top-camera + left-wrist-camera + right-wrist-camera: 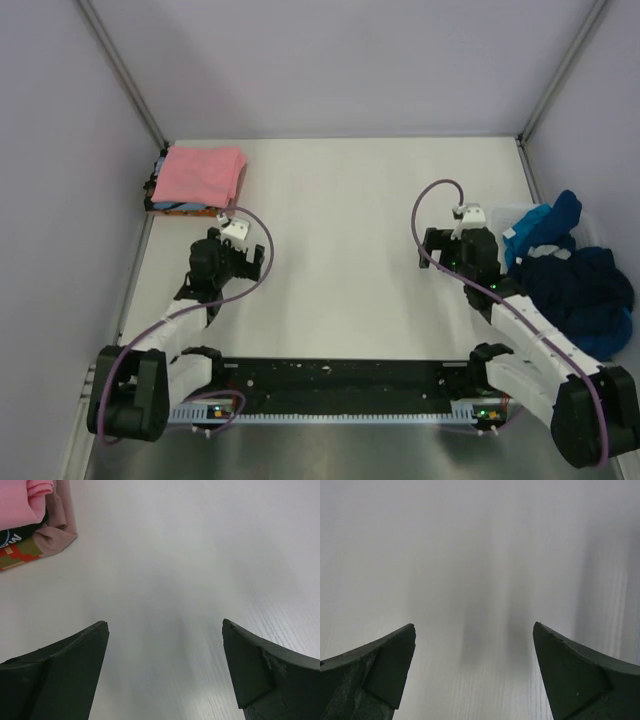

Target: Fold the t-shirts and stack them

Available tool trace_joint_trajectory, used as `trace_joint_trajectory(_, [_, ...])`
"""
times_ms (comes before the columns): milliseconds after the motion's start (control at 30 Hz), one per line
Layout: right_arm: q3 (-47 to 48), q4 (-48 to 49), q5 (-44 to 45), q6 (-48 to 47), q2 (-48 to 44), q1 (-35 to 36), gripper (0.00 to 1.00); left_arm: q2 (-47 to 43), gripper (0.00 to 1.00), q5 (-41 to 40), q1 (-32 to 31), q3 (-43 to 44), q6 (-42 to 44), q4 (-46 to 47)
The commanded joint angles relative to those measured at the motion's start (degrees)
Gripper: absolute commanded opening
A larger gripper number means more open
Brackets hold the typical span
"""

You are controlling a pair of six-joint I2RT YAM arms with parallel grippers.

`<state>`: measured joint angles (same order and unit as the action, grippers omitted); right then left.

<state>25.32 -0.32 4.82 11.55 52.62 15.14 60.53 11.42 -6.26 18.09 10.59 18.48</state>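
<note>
A stack of folded t-shirts (200, 178) lies in the far left corner of the white table, a pink one on top. Its edge shows in the left wrist view as pink, dark and orange layers (27, 522). Unfolded t-shirts, a dark navy one (585, 295) and a blue one (545, 228), are heaped in a basket at the right edge. My left gripper (243, 262) hovers just in front of the stack, open and empty (165, 630). My right gripper (452, 252) stands left of the basket, open and empty over bare table (474, 630).
The white basket (590, 232) sits against the right wall. Grey walls close in the table on the left, back and right. The arm bases and a black rail (340, 385) line the near edge.
</note>
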Motion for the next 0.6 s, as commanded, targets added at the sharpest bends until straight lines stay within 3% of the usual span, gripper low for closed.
trace_joint_trajectory(0, [-0.9,2.4,1.1,-0.1,-1.0,-0.5,0.99,1.0,0.99,-0.7,0.2,1.2,-0.7,2.4])
trace_joint_trajectory(400, [2.1,7.4,1.1,5.0,-10.0,-2.1,0.99,1.6,0.99,-1.0,0.2,1.7,-0.2,1.9])
trace_joint_trajectory(567, [19.6,-11.7,14.5,7.5,-0.8,-12.8,0.93,2.0,0.99,3.7,0.2,4.3,5.0,-3.9])
